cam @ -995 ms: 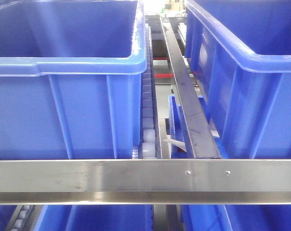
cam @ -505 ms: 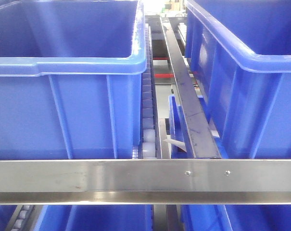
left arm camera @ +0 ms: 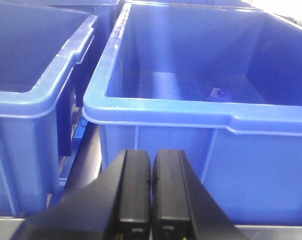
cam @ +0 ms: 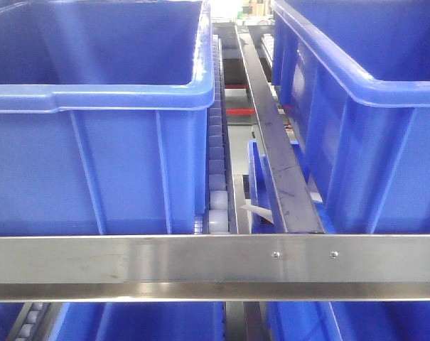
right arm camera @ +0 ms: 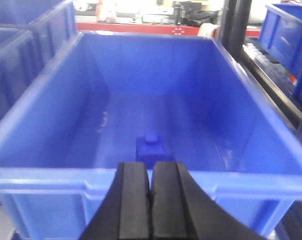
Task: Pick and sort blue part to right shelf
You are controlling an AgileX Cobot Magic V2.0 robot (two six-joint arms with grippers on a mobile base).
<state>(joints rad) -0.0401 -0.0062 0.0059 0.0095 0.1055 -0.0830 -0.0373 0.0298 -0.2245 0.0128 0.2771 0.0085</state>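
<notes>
The blue part (right arm camera: pixel 151 147), a small block with a round stud on top, lies on the floor of a deep blue bin (right arm camera: pixel 36 107) in the right wrist view. My right gripper (right arm camera: pixel 151 167) is shut with nothing in it, just outside the bin's near rim and above it. In the left wrist view my left gripper (left arm camera: pixel 151 155) is also shut and empty, in front of another blue bin (left arm camera: pixel 155 107). A small dark-blue piece (left arm camera: pixel 218 93) lies on that bin's floor. The front view shows the right shelf's steel front rail (cam: pixel 165 266) and white roller track (cam: pixel 216 177).
Two large blue bins (cam: pixel 94 99) (cam: pixel 364 106) stand on the rack behind the rail, with a dark steel divider bar (cam: pixel 275 142) between them. More blue bins (cam: pixel 165 323) sit on the level below. A neighbouring bin (left arm camera: pixel 26 95) stands left of the left gripper.
The front view has shifted a few pixels, so the rack and bins sit slightly further left. Nothing else has visibly moved.
</notes>
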